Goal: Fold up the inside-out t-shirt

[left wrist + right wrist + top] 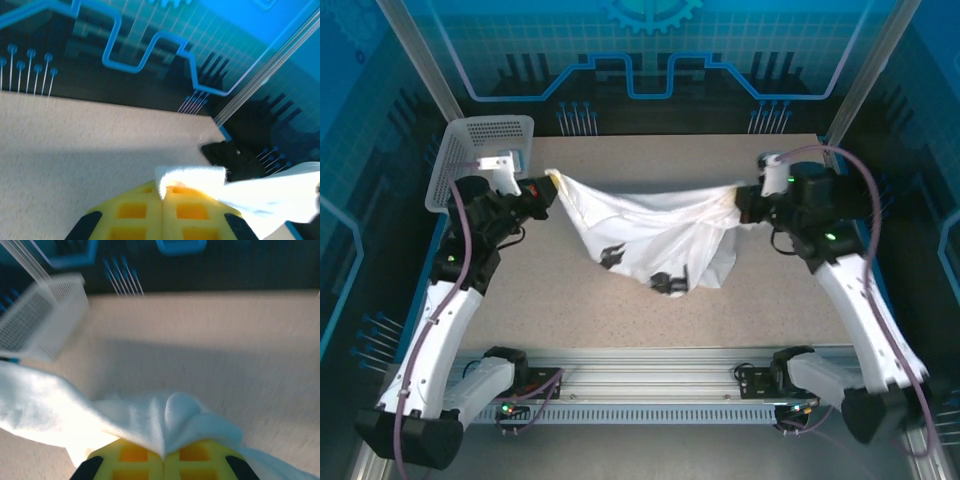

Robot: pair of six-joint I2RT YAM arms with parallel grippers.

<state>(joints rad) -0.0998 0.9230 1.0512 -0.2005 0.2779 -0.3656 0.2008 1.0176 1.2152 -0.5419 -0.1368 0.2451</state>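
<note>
1. Speckled beige table (570, 300) inside blue-lit walls, white basket (485, 140) at far left corner.
2. Hanging above the table middle, stretched between both arms: inside-out t-shirt (650, 230), sagging low.
3. Left gripper (548, 190) and right gripper (740, 205): jaws pinched together on opposite upper corners.
4. Pull evenly, level both corners, lower slowly, lay flat without bunching.

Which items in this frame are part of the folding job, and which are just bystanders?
In the job: white t-shirt, stretched between the left gripper and right gripper, both shut on it.
Lying about: white mesh basket, far left, untouched.
</note>
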